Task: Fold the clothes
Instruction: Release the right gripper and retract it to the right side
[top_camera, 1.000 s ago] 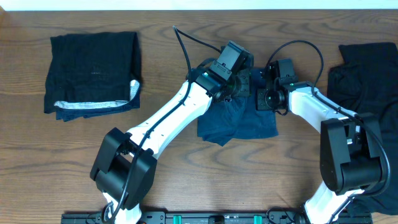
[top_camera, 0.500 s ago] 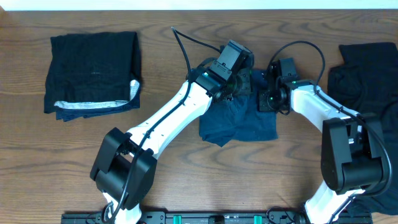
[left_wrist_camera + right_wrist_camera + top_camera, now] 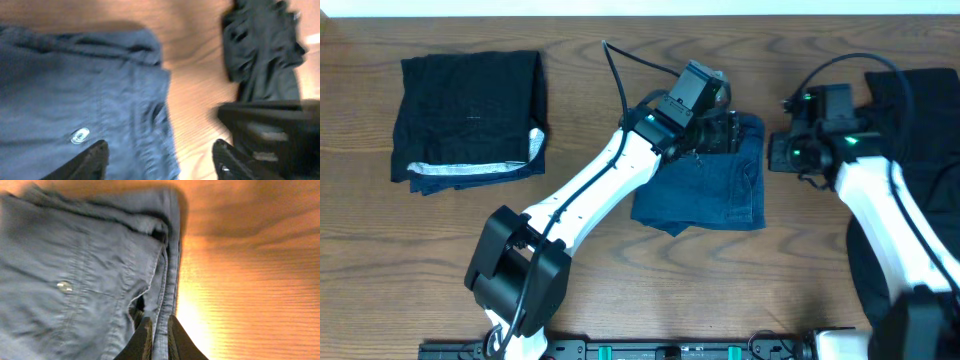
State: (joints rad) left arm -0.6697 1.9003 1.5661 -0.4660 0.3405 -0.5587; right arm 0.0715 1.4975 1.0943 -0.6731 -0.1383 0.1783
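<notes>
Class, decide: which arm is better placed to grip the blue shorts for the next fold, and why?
Probably left: the left fingers, open, hang over the shorts; the right fingers, nearly shut, sit at their edge.

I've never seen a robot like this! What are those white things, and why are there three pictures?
The white things are robot arms: a left arm and a right arm, at a wooden table. One picture looks down from above. The other two come from a small camera on each wrist, showing that hand's fingers close up. On the table lie navy-blue shorts in the middle, a folded black garment with a silvery edge on one side, and more black clothes on the other. The left hand is open over the shorts, holding nothing. The right hand has its fingers nearly together by the shorts' edge; whether it pinches cloth, I cannot tell.
</notes>
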